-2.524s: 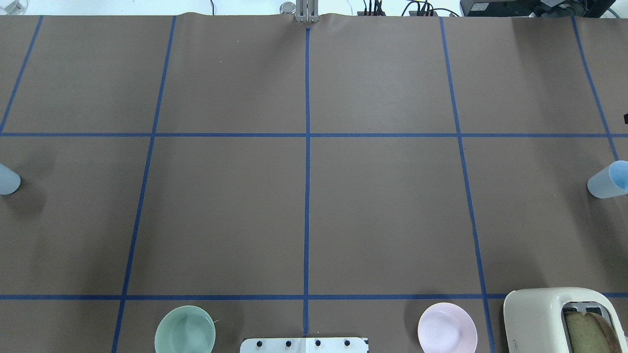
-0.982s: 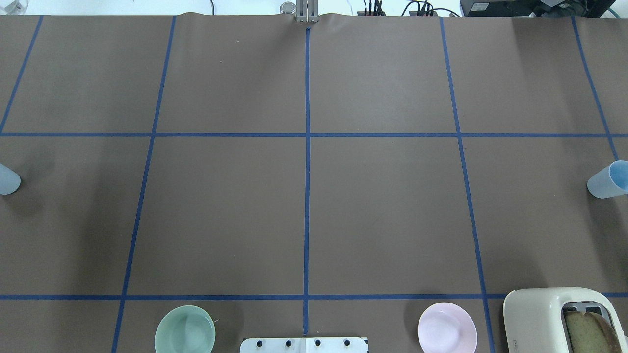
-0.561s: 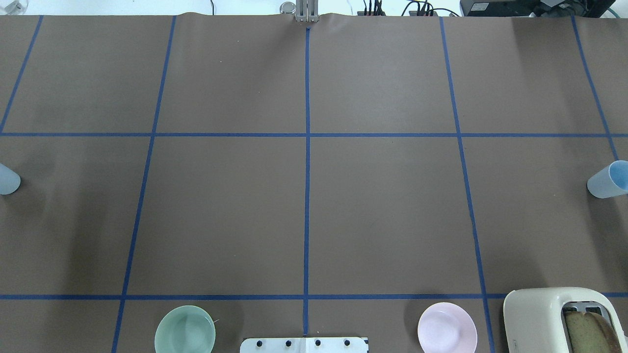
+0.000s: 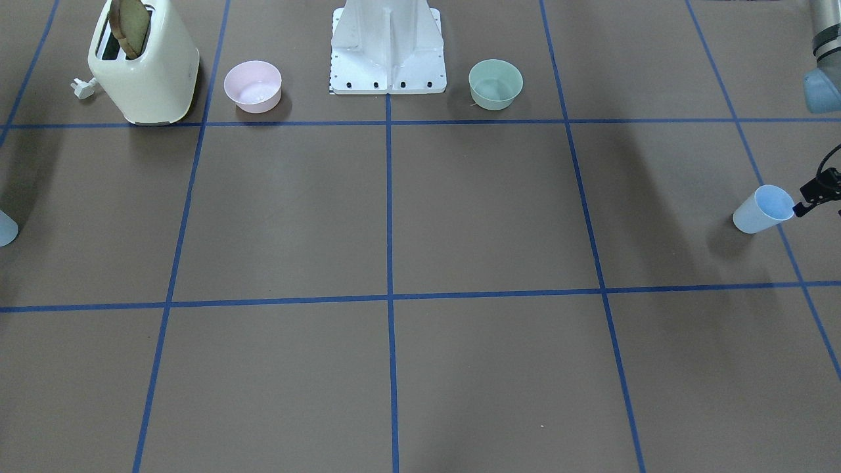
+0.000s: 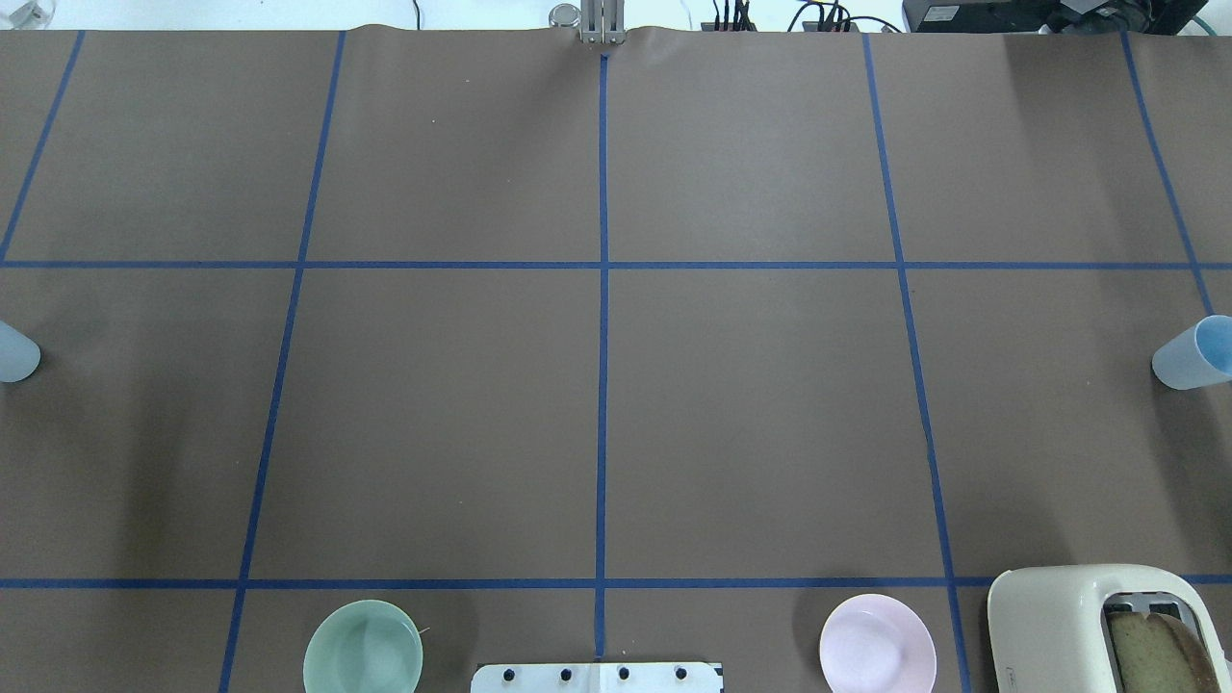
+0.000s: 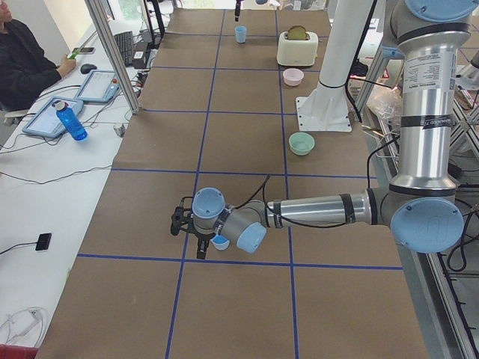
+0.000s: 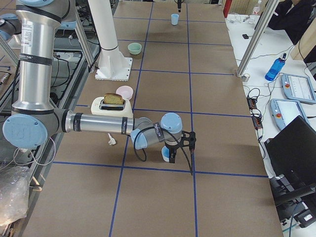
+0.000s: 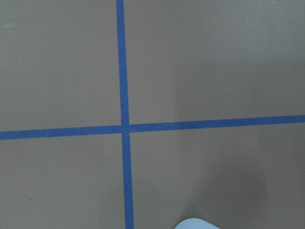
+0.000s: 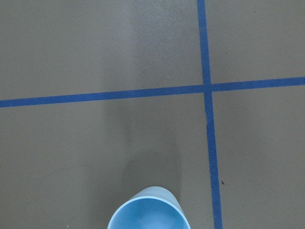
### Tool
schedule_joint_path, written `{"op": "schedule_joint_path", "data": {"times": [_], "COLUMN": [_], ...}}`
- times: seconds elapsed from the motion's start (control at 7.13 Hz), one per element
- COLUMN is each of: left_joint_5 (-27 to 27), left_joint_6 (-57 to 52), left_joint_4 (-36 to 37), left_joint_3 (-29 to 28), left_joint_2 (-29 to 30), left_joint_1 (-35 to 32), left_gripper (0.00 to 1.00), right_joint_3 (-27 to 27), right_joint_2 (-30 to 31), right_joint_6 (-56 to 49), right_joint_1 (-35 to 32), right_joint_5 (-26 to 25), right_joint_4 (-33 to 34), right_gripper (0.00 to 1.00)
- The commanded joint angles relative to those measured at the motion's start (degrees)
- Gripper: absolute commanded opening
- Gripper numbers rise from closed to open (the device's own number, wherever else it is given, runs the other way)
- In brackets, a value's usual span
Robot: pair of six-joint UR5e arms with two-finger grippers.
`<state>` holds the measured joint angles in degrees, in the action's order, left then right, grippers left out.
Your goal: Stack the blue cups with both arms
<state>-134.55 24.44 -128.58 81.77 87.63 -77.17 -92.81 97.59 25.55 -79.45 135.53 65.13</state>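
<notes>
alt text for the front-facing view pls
One blue cup stands at the right edge beside the left arm, a second blue cup at the left, on a brown taped table. By the base sit a toaster, pink bowl and green bowl.

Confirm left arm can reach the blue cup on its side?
Likely yes: the left tool hangs right beside the blue cup, with nothing between them. The tool is open.
</notes>
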Motion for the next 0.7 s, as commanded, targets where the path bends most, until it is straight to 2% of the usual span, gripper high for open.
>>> {"op": "schedule_joint_path", "data": {"times": [0.0,0.56], "left_joint_5": [0.0,0.1], "left_joint_6": [0.0,0.0], "left_joint_4": [-1.7,-4.8], "left_joint_3": [-0.6,-2.7], "left_joint_2": [-0.4,-1.5], "left_joint_1": [0.5,1.5], "left_gripper": [0.98,0.98], "right_joint_3": [0.0,0.0], "right_joint_2": [-0.2,-0.4], "right_joint_6": [0.0,0.0], "right_joint_1": [0.0,0.0], "right_joint_5": [0.1,0.1], "right_joint_4": [0.1,0.1], "right_gripper": [1.00,1.00]}}
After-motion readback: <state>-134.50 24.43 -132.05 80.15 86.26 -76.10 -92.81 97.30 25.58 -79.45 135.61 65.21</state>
